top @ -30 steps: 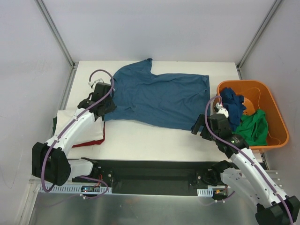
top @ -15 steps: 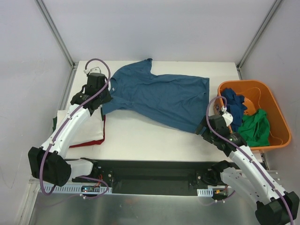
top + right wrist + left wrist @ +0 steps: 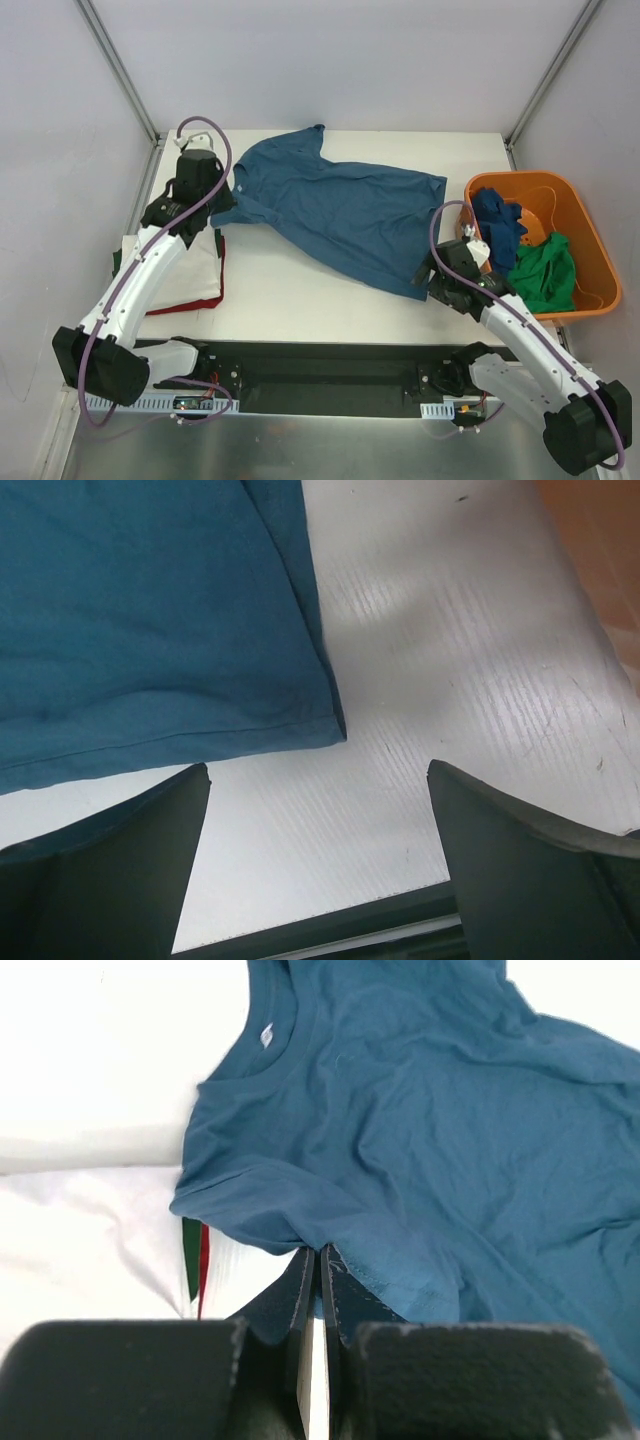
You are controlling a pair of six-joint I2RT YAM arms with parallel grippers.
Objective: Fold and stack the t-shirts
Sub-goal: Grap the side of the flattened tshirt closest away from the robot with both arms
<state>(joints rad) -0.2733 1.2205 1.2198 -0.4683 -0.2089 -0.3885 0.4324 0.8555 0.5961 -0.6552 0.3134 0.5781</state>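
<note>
T-shirt (image 3: 430, 1130) pinched by left gripper (image 3: 318, 1265), orange basket (image 3: 515, 177) overhead and at right wrist view's edge

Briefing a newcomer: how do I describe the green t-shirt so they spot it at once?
Find the orange basket right of the table. Two crumpled shirts lie inside; the green t-shirt is the nearer one, beside the dark blue t-shirt.

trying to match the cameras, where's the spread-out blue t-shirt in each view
top external: blue t-shirt spread across the middle of the frame.
left wrist: blue t-shirt fills centre and right.
right wrist: blue t-shirt upper left, hem corner showing.
shared landmark: white table.
</note>
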